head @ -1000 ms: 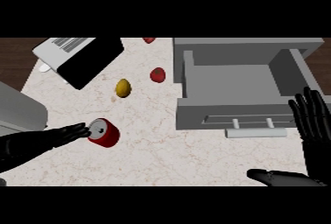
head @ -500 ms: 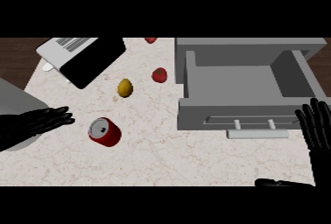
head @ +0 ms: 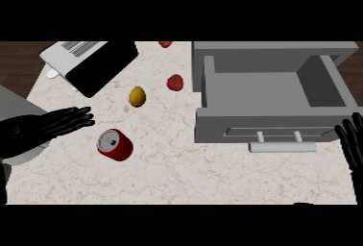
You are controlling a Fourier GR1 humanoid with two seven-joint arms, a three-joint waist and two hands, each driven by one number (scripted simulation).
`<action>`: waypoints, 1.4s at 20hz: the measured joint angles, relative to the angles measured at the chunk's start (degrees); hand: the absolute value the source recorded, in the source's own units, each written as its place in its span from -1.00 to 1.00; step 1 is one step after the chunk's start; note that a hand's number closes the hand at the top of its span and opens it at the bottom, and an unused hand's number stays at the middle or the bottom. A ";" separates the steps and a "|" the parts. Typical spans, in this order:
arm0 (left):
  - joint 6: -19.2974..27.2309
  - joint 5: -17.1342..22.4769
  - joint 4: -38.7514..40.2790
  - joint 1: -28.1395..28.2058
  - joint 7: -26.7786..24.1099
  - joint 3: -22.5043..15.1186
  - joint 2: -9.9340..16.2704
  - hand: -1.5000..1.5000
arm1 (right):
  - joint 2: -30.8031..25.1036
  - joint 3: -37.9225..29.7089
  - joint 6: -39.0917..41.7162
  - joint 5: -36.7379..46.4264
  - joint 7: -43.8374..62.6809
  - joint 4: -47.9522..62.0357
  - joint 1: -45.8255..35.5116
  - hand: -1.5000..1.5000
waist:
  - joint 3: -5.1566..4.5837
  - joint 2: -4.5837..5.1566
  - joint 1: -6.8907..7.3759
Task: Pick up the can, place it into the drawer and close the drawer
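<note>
A red can stands upright on the marble counter, its silver top facing up. My left hand is at the left, fingers straight and pointing right, just above-left of the can and apart from it. The grey drawer stands pulled open at the right, its inside bare, with a bar handle on its front. My right hand shows only as straight fingers at the right edge, beside the drawer front.
A yellow lemon-like fruit and a red fruit lie between the can and the drawer. Another red item sits at the back edge. A toaster-like appliance stands back left.
The left hand has drawn back from the can toward the left and up. The right hand has slid farther to the right edge. The can has not moved.
</note>
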 measured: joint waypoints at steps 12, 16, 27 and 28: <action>-1.90 -18.77 6.85 -1.29 -5.70 3.58 -10.06 -1.00 | 1.24 -2.02 2.47 0.64 -3.33 2.50 0.80 -1.00 | -0.01 0.03 0.09; -1.68 -27.41 9.92 -1.50 -10.39 4.68 -12.37 -1.00 | 1.34 -2.19 2.98 1.16 -3.19 2.02 0.93 -1.00 | -0.04 0.05 -0.03; 4.02 -42.95 20.61 -5.26 -24.37 3.20 -11.55 -1.00 | 1.43 -3.38 3.87 0.95 -4.20 4.46 -1.37 -1.00 | -0.09 0.20 -0.42; 5.12 -44.13 22.14 -6.16 -25.40 2.50 -11.81 -1.00 | 1.68 -3.11 3.87 1.21 -4.48 4.53 -1.25 -1.00 | -0.10 0.22 -0.53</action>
